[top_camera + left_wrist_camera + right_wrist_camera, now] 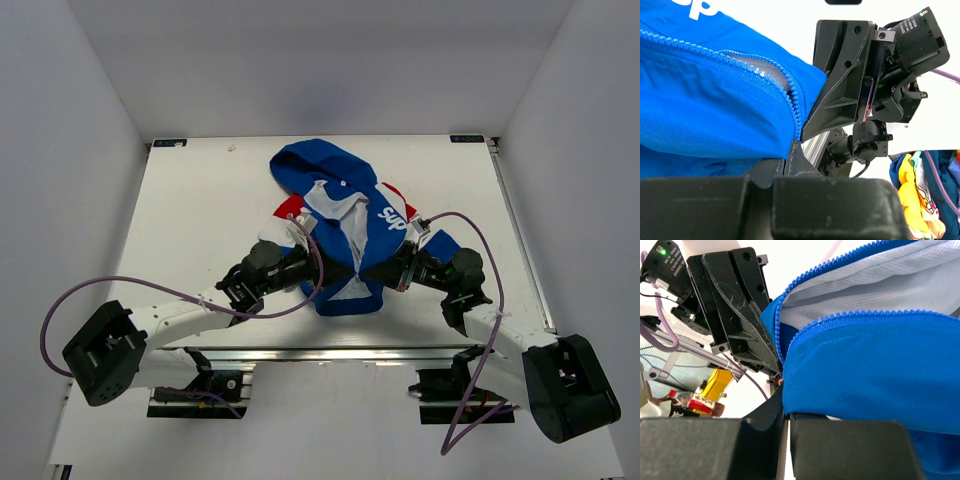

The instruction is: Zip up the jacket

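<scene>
The jacket (335,190) lies on the white table (200,220), royal blue with red and white shoulder panels. Its hood points to the far side, and the front is spread open on white lining (345,215). My left gripper (348,268) and right gripper (373,270) meet nose to nose at its near hem. In the left wrist view the left gripper (788,156) is shut on the blue hem where the zipper teeth (792,102) end. In the right wrist view the right gripper (785,412) is shut on the other front edge below its zipper teeth (850,317). The two rows of teeth are apart, with mesh lining (865,285) showing between them.
White walls enclose the table on three sides. A metal rail (350,352) runs along its near edge between the arm bases. Purple cables (150,290) loop from both arms. Off the table lie a pile of coloured cloth (920,192) and a yellow object (716,384).
</scene>
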Controlling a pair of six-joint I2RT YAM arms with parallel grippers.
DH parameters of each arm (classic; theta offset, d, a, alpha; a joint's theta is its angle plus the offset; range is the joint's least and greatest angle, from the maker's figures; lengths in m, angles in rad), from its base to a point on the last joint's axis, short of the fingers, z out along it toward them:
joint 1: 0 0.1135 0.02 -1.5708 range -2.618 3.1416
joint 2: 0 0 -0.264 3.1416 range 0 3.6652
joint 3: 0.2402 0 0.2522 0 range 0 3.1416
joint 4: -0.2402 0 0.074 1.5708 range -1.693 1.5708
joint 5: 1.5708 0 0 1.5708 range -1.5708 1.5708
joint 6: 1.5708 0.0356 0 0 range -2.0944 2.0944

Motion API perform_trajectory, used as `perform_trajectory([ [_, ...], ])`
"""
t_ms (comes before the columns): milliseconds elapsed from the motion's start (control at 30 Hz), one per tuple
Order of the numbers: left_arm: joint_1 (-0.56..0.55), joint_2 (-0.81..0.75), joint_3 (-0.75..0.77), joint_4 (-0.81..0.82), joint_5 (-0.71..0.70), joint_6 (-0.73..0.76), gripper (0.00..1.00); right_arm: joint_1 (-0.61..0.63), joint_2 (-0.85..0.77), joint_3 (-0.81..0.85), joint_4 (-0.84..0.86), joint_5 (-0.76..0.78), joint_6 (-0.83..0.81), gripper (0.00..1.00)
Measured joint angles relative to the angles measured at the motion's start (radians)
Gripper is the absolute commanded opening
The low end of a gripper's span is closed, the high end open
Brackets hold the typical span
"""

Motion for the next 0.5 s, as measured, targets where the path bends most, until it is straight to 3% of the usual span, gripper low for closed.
perform_trajectory([
  [500,0.003,0.013,0.029,-0.031,-0.036,-0.001,0.0,0.019,-0.04,0.0,-0.066,0.106,-0.005,0.0],
])
